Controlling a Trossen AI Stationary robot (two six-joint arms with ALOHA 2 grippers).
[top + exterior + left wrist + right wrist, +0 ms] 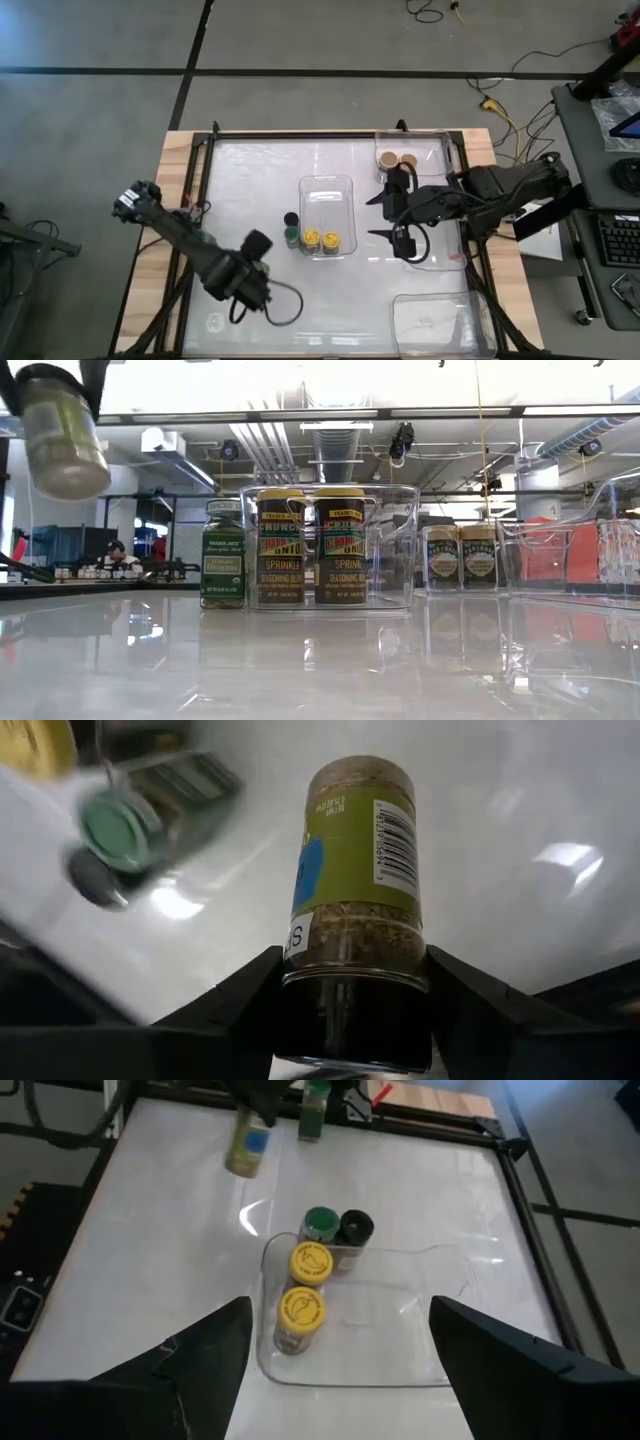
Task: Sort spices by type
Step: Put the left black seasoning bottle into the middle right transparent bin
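Observation:
My left gripper (255, 245) is shut on a spice jar (355, 870) with a green label and a black lid, high above the table's near left part. The jar shows at the upper left of the low view (62, 440). Two yellow-lidded jars (321, 241) stand in the clear middle tray (327, 180). A green-lidded jar (291, 236) and a black-lidded jar (291, 219) stand on the table just left of that tray. Two tan-lidded jars (398, 159) stand in the far right tray (440, 140). My right gripper (372, 216) hangs open above the table, right of the middle tray. My left gripper pinches the jar at its black-lid end (350, 1020) between its two fingers (250, 1005), one on each side. The fingers come steeply from above. The jar hangs below them, base down and slightly tilted, lifted clear of the table.
An empty clear tray (440, 320) lies at the near right corner. In the right wrist view, what looks like another green jar (313, 1110) stands near the table's left edge. Bare table lies between the middle tray and the near edge.

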